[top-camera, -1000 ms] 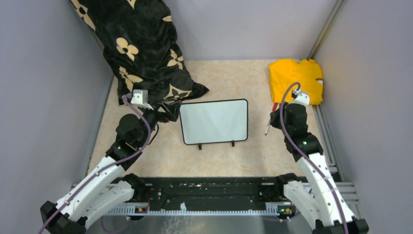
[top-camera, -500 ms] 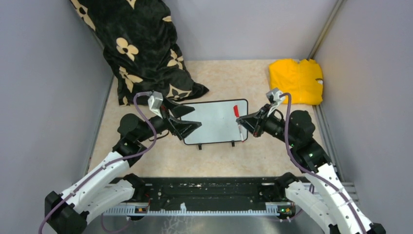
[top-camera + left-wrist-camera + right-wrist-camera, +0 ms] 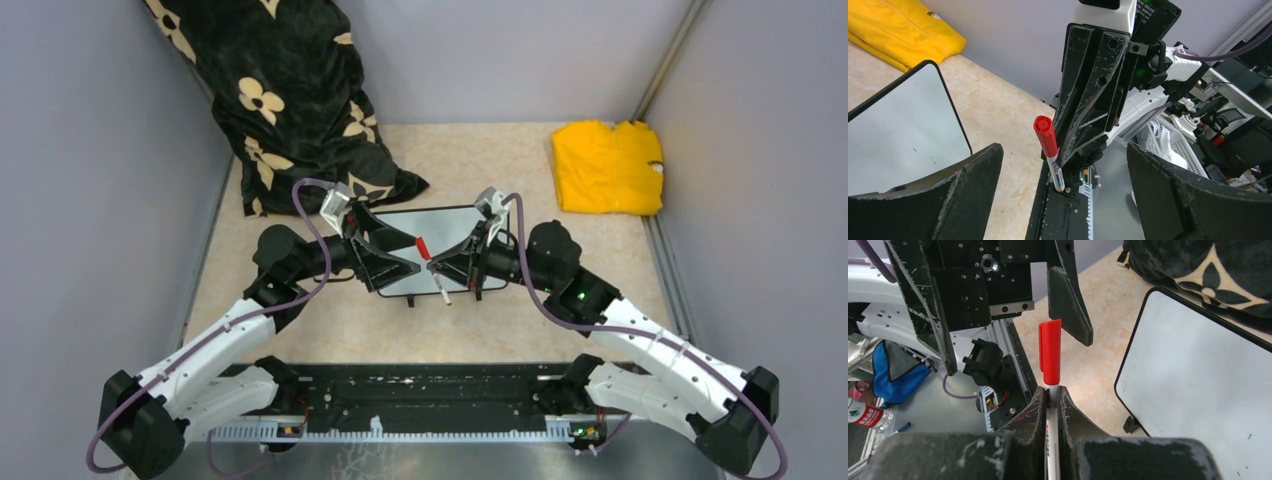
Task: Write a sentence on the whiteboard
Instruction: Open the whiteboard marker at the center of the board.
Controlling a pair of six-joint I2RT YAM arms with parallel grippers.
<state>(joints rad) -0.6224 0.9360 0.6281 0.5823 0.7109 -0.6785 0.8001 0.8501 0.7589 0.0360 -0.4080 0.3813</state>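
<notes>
Clearly the right gripper (image 3: 1052, 392) is clenched on the marker (image 3: 1050, 352), pinching its white barrel just below the cap. The marker's long axis runs crosswise to the jaws, capped end out to one side. The cap is smooth, glossy red plastic with a flat clip down one side. The barrel is slim and round with small print on it.

Just beyond that cap stands the left gripper (image 3: 1063, 150), released and spread wide. Its scuffed black fingers (image 3: 973, 170) sit either side of the cap's line. Whether the cap is already between the pads or just short of them I cannot tell. My reading is that the cap has to be pulled next, and the left arm is the nearer one for it, closing across the marker's axis.

Below both grippers the whiteboard (image 3: 1198, 365) lies flat on the mottled beige table (image 3: 500, 320). It is matt white with a thin black frame and rounded corners, and no sentence is on it yet.

Beyond the right gripper is a folded yellow cloth (image 3: 607, 165), and beyond the left, soft black flowered fabric (image 3: 290, 100).
</notes>
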